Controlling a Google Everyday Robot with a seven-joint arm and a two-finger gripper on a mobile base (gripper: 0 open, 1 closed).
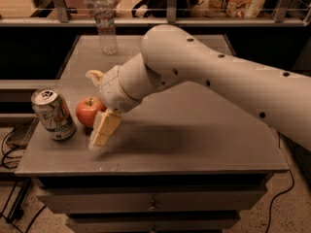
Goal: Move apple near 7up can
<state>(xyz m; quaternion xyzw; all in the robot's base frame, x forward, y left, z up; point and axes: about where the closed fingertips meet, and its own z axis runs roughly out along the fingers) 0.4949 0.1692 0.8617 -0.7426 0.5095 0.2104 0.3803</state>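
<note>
Small round red apple (89, 111) with a short stem resting on the grey bench (194, 140), just beside the upright silver-white 7up can (53, 114) at its 3 o'clock, white arm's pincer (93, 108) spread, pale fingers (104, 127) at the apple's 12 and 5 o'clock, clear plastic water bottle (106, 23) well apart near the bench's 12 o'clock edge.

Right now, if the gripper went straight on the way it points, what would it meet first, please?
Probably the apple, between the open fingers of the gripper low over the table; the can stands beyond, though depth is unclear.
</note>
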